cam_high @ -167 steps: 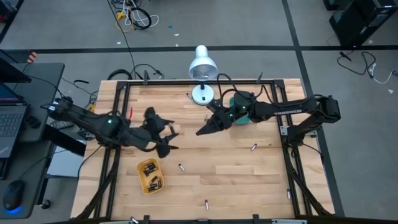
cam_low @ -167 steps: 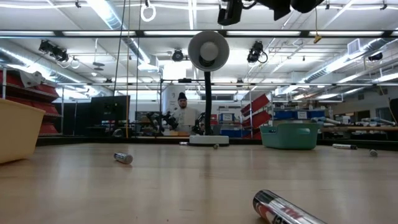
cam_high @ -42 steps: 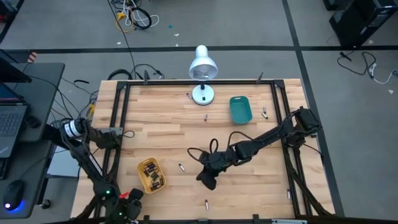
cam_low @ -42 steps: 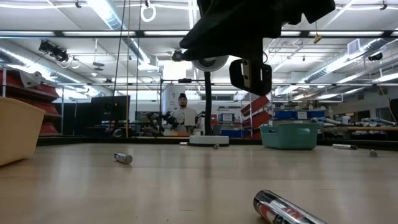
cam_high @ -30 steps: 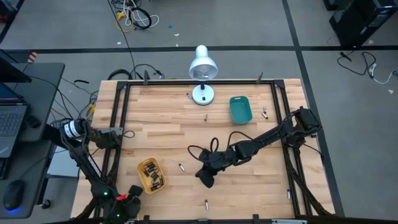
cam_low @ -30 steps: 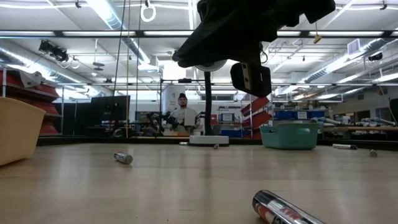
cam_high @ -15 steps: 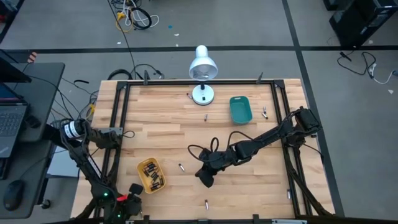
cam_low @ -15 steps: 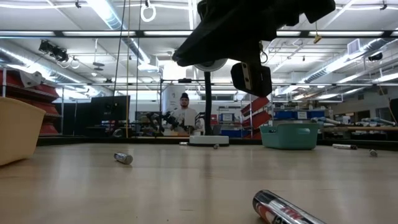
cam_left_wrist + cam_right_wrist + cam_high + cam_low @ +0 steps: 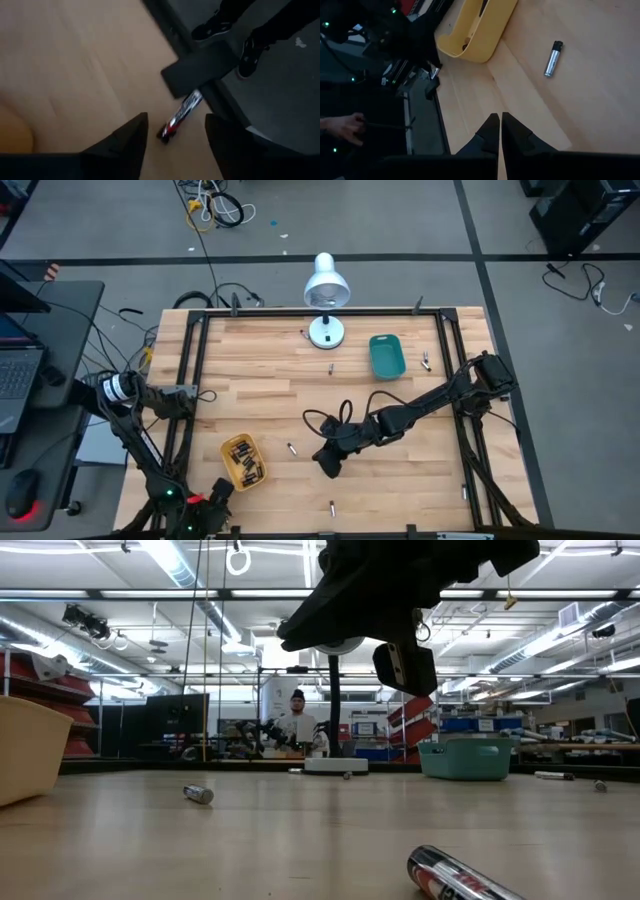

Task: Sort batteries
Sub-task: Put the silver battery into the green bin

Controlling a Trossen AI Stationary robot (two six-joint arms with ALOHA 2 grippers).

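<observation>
The yellow tray is taken as the landmark; it sits on the wooden table and a cluster of batteries is seen lying inside it. Just beside the tray, on the side toward the table's middle, a single battery lies loose on the wood. A further loose battery is found beyond it, close to the table's near edge. Well apart from the tray, toward the far side of the table, a teal tray is placed next to the white lamp.

The right gripper is held above the wood a little past the loose battery, on the side away from the yellow tray; its fingers are seen pressed together with nothing between them.

The left gripper is positioned at the table's near edge, just off the yellow tray's near corner. Its fingers are held apart, and a red-and-silver battery is seen lying on the wood between them, beside the dark frame rail. Whether that battery is touched cannot be told.
</observation>
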